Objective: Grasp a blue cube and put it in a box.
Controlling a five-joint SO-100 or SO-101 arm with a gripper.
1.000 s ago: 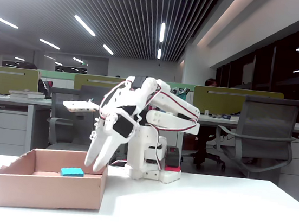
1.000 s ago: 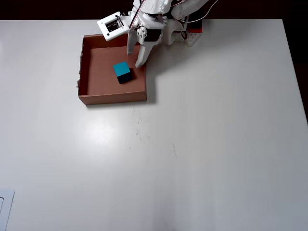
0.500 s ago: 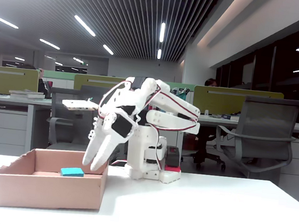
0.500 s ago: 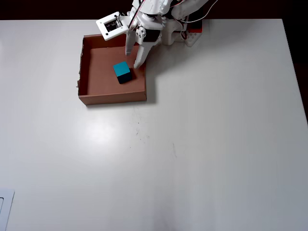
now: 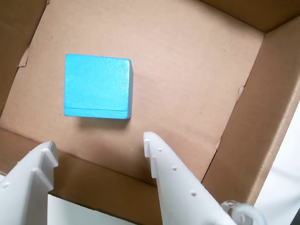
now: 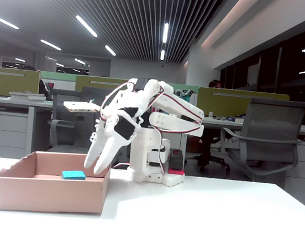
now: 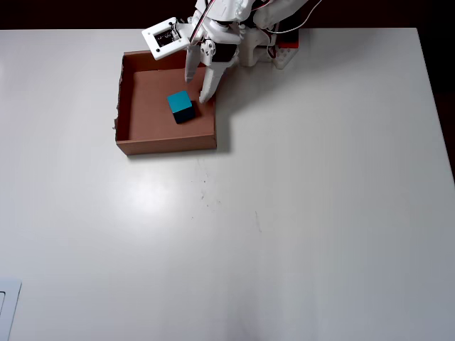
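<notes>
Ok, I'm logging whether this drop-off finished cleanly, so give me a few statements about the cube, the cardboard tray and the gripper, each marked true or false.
1. The small cyan-blue cube lies on the floor of the shallow tan cardboard box. True.
2. The white two-finger gripper is clamped on the cube. False: its jaws stand open and empty, and the wrist view shows bare cardboard between them and the cube.
3. In the fixed view the gripper hangs above the box's right wall. True.
4. The cube sits on the white table outside the box. False: it is inside the box.
5. The box holds several cubes. False: only one shows.
</notes>
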